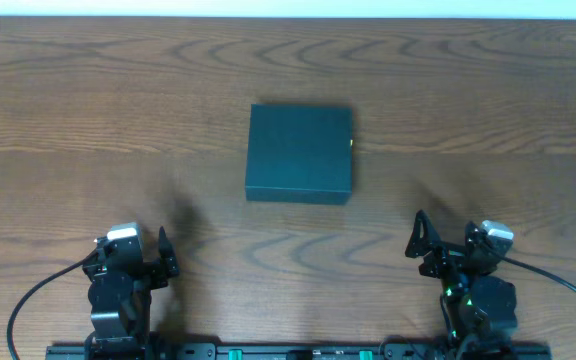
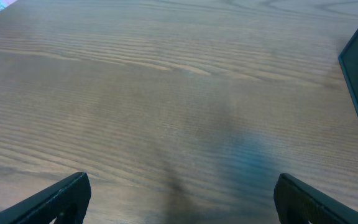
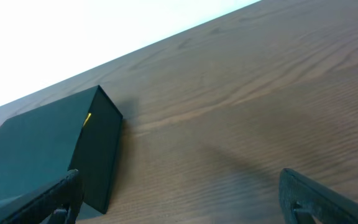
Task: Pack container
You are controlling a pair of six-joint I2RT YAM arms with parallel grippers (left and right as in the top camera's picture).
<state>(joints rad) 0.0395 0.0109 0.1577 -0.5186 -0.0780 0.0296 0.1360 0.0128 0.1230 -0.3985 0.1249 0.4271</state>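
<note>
Wood-grain table [image 1: 88,90] carrying closed dark-teal cardboard box [image 1: 299,153]; left jaws and right jaws wide open, empty, well apart from it.

Overhead above, wrists low; common container [image 1: 299,153]

The left arm [image 1: 118,295] and the right arm [image 1: 483,300] sit folded low at the near edge of the table [image 1: 288,60], one towards each end. The left gripper [image 2: 182,193] and the right gripper [image 3: 179,186] both have their jaws spread wide and hold nothing.
</note>
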